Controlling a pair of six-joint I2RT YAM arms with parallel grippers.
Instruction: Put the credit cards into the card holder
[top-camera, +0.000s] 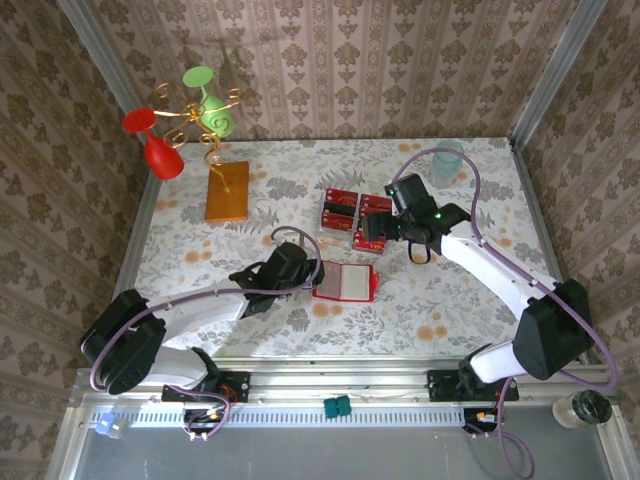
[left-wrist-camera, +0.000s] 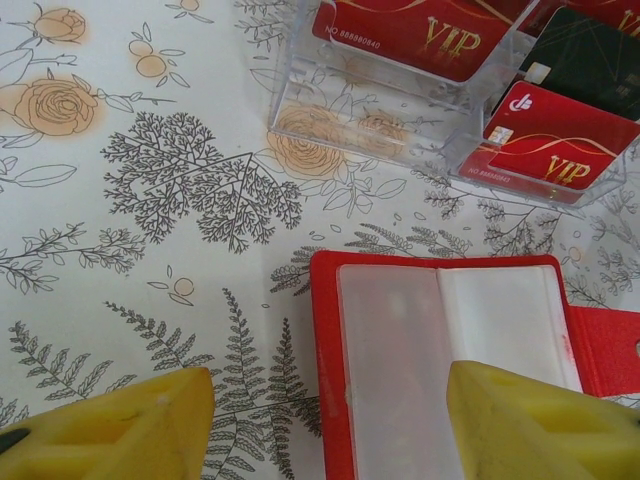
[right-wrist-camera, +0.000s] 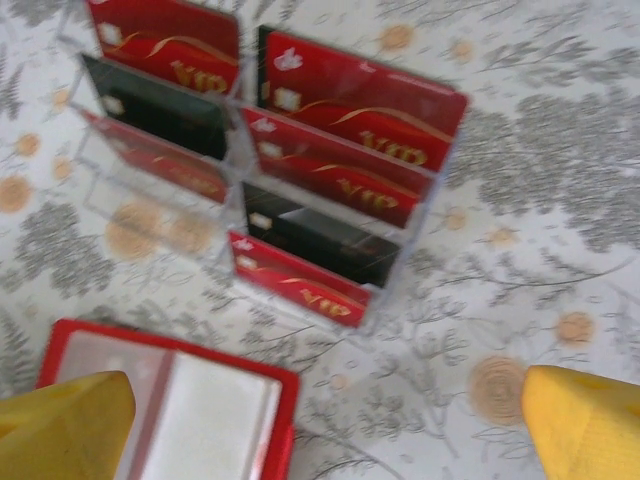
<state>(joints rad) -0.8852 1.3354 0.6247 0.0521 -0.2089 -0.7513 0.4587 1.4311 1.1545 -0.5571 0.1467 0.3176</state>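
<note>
Left gripper (left-wrist-camera: 330, 410) spread over card holder (left-wrist-camera: 420, 320) left edge.

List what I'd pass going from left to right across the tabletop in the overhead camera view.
red goblet → orange-brown slab → card holder → clear cup
</note>
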